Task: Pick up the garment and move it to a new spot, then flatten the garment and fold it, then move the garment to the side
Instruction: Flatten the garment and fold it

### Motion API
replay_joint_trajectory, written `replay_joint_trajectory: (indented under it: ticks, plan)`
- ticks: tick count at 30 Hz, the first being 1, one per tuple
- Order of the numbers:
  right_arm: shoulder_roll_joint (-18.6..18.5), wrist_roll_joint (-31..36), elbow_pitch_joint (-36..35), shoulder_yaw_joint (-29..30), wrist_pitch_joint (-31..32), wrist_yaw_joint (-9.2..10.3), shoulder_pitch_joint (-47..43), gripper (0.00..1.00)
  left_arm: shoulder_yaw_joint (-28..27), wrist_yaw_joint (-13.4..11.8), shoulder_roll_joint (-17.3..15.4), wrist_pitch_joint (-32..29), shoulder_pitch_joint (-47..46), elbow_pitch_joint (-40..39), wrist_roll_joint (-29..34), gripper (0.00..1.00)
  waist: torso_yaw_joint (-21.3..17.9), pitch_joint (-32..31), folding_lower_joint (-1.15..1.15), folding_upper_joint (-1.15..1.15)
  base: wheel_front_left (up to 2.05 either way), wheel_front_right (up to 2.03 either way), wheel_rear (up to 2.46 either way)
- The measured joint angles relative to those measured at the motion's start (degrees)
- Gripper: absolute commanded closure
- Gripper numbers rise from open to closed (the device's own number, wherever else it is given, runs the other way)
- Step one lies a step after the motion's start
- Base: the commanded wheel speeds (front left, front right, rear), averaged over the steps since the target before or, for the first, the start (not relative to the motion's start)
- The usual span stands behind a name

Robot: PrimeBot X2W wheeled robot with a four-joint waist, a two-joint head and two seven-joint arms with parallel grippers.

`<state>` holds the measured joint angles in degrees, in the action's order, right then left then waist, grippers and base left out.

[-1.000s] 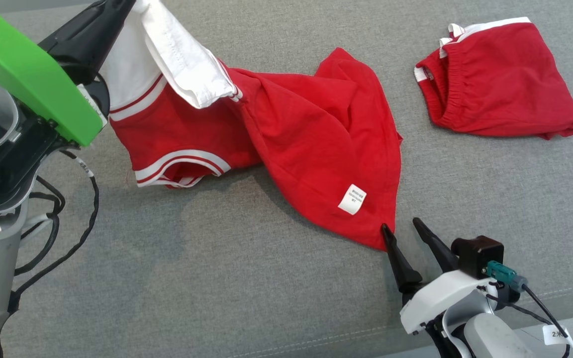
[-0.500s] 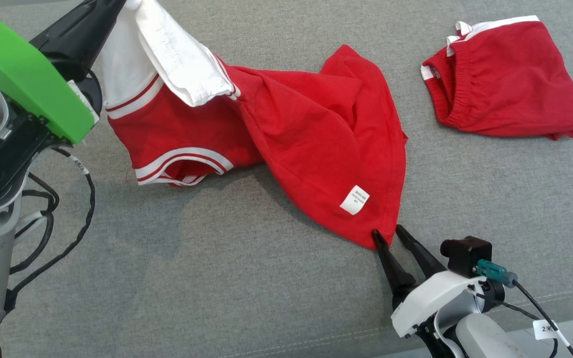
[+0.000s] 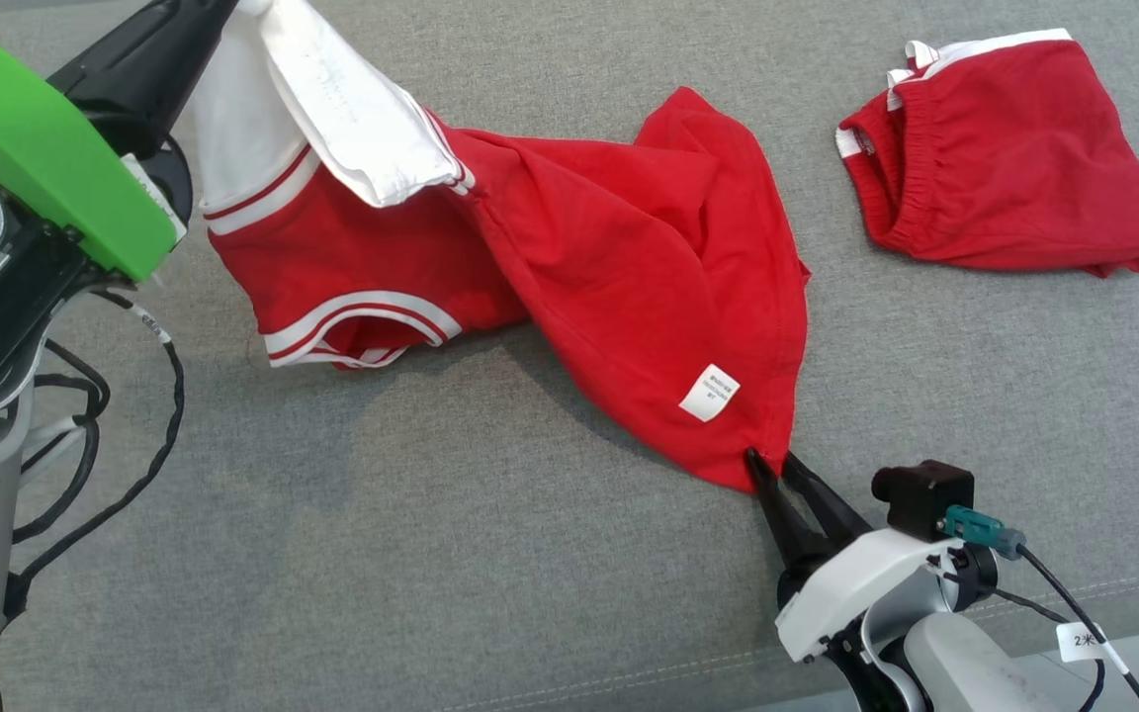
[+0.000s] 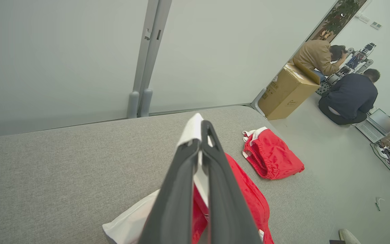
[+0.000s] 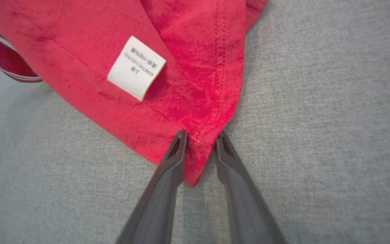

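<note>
Worktop [image 3: 451, 554] cloth, grey and padded, runs off every edge of the head view. Its near seam shows just at the bottom right. Past its far end in the left wrist view, a person in tan [image 4: 318, 56] and a person in dark blue [image 4: 349, 96] sit by a cardboard box [image 4: 284, 91], too small to make out more.

Across the middle of the worktop lies the garment [image 3: 629, 257], a red top with white trim. Its white sleeve end is lifted towards the upper left, the rest drapes down onto the cloth, and its folds hide how the body is laid. Red shorts [image 3: 1014, 158] with an elastic waist lie well apart at the upper right.

The black fingers on the left arm hide part of the garment's upper left. The left end effector [image 4: 201, 135] is pressed together on the white fabric, and its tips are cut off by the head view's top edge.

The right end effector [image 5: 200, 139] straddles the garment's lowest red corner. Its fingers are a little apart and touch the hem on both sides, but whether they truly pinch it cannot be told.

The white care label [image 5: 136, 68] sits just above that corner, its print too fine to read.
</note>
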<state>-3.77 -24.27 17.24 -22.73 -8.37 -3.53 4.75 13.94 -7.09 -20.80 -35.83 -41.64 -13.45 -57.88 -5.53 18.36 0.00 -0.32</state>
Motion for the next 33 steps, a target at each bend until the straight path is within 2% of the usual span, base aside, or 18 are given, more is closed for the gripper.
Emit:
replay_joint_trajectory:
  ticks: [6,14,15,16,17,19,21,23,25,27,28,30,33]
  plan:
    - [0.02,-0.03,0.37,-0.15,-0.26,-0.14,0.77,0.98,-0.52,0.0,0.04,-0.01,0.07,0.02,0.18,1.0,-0.06,-0.11,0.0,0.0,0.0,0.0,0.0]
    - [-0.02,-0.56,-0.29,0.32,-1.2,-0.66,1.32,1.0,-1.54,0.0,-0.14,-0.42,0.14,0.4,1.38,1.0,-0.23,-0.41,0.0,0.0,0.0,0.0,0.0]
    - [-0.07,-0.63,-0.49,0.45,-1.25,-0.66,1.49,0.98,-1.76,0.0,-0.16,-0.42,0.17,0.54,1.64,1.0,-0.26,-0.47,0.0,0.0,0.0,0.0,0.0]
    - [-0.13,-0.82,-0.79,0.68,-1.25,-0.67,1.7,0.91,-2.03,0.0,-0.16,-0.42,0.2,0.71,1.69,1.0,-0.29,-0.52,0.0,0.0,0.0,0.0,0.0]
    - [-0.23,-1.1,-1.09,0.92,-1.25,-0.68,1.86,0.75,-2.29,0.0,-0.16,-0.42,0.22,0.86,1.7,1.0,-0.33,-0.58,0.0,0.0,0.0,0.0,0.0]
    - [-0.49,-1.74,-1.31,1.41,-1.25,-1.01,1.87,0.56,-2.53,0.0,-0.18,-0.42,0.26,1.1,1.74,1.0,-0.41,-0.69,0.0,0.0,0.0,0.0,0.0]
    - [-1.05,-2.24,-1.21,1.58,-1.18,-1.02,1.87,0.45,-2.53,0.0,-0.12,-0.42,0.41,1.21,1.74,1.0,-0.49,-0.79,0.0,0.0,0.0,0.0,0.0]
    - [-1.48,-2.34,-1.08,1.66,-1.18,-1.09,1.87,0.41,-2.52,0.0,-0.08,-0.42,0.6,1.22,1.74,1.0,-0.52,-0.84,0.0,0.0,0.0,0.0,0.0]
    - [-1.86,-2.78,-0.73,2.04,-1.11,-1.19,1.87,0.43,-2.45,0.0,0.02,-0.43,1.04,1.29,1.74,1.0,-0.56,-0.92,0.0,0.0,0.0,0.0,0.0]
    - [-1.79,-3.12,-0.14,1.99,-0.77,-1.26,1.87,0.4,-2.4,0.0,0.1,-0.43,1.49,1.29,1.74,1.0,-0.59,-1.0,0.0,0.0,0.0,0.0,0.0]
    - [-1.76,-3.28,0.2,1.93,-0.37,-1.47,1.87,0.42,-2.37,0.0,0.12,-0.44,1.72,1.3,1.74,1.0,-0.58,-1.03,0.0,0.0,0.0,0.0,0.0]
    - [-1.72,-3.82,0.74,1.82,0.1,-1.52,1.87,0.38,-2.35,0.0,0.2,-0.52,1.78,1.3,1.74,1.0,-0.56,-1.05,0.0,0.0,0.0,0.0,0.0]
    - [-1.74,-4.12,1.75,1.68,0.67,-1.9,1.87,0.38,-2.32,0.0,0.41,-0.69,1.78,1.3,1.74,1.0,-0.43,-1.01,0.0,0.0,0.0,0.0,0.0]
